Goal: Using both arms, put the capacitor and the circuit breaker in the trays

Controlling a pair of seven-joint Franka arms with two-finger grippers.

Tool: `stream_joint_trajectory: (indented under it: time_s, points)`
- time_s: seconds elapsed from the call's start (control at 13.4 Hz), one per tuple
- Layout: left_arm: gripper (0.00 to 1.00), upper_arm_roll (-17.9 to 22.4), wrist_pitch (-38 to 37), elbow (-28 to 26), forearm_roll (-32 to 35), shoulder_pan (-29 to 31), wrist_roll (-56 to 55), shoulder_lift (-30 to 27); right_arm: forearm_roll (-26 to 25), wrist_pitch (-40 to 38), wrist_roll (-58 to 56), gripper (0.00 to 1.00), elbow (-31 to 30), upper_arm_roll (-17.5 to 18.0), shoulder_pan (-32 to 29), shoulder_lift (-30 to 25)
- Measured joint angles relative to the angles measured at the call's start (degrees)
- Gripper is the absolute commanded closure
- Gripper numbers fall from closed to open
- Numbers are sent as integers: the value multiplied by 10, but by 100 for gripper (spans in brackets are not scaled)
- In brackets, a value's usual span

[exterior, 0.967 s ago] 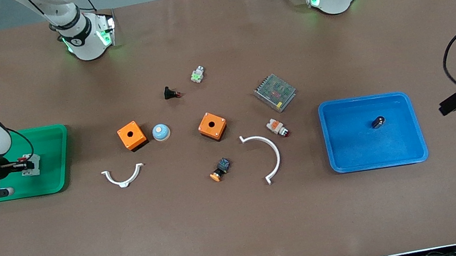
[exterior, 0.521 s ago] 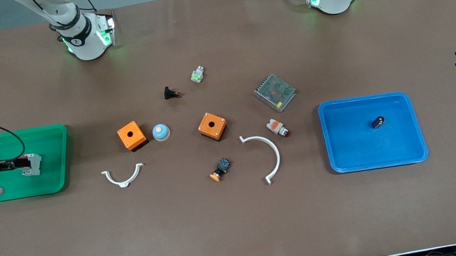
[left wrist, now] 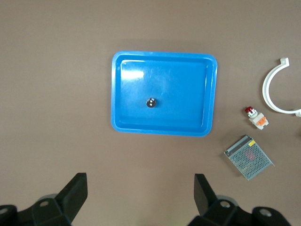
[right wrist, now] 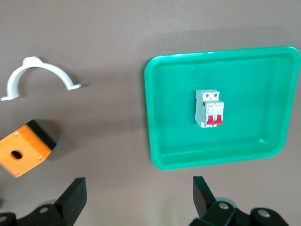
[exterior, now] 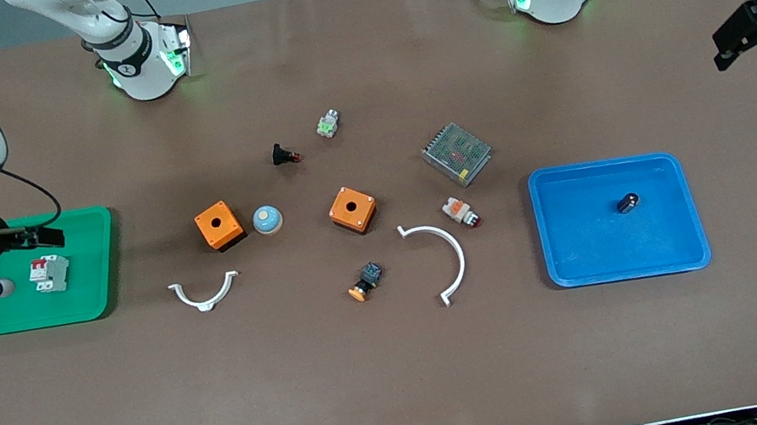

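Observation:
The capacitor [exterior: 627, 202], a tiny black cylinder, lies in the blue tray [exterior: 587, 246]; it also shows in the left wrist view [left wrist: 151, 102] inside the tray [left wrist: 127, 80]. The white-grey circuit breaker [exterior: 49, 272] with red levers lies in the green tray [exterior: 16, 319]; the right wrist view shows it [right wrist: 209, 108] flat in the tray [right wrist: 169, 136]. My right gripper [exterior: 44, 239] is open and empty, raised over the green tray's edge [right wrist: 139, 197]. My left gripper [exterior: 727, 48] is open and empty, high above the bare table beside the blue tray [left wrist: 141, 197].
Between the trays lie two orange boxes [exterior: 219, 226] [exterior: 352, 209], a blue-white dome [exterior: 267, 220], a mesh power supply [exterior: 456, 153], two white curved clamps [exterior: 204, 294] [exterior: 445, 259] and several small push-buttons [exterior: 283, 155] [exterior: 460, 211] [exterior: 366, 282].
My right gripper let go of the circuit breaker in the green tray and rose. My left gripper rose and drew away from the blue tray toward the robots' side.

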Motion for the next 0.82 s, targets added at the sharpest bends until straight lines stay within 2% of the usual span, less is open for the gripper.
stream_joint_trajectory:
  time_s: [0.3,0.45,0.82]
  points:
    - [0,43,2,-31,-2,-29,-1,-26,33,-77,0,0,56,0,2,-30]
    - [0,45,6,-40,-3,-29,-1,-26,36,-102,0,0,99,0,7,-31]
    - [0,34,8,-45,-4,-33,-1,-27,36,-109,0,0,209,0,21,-27]
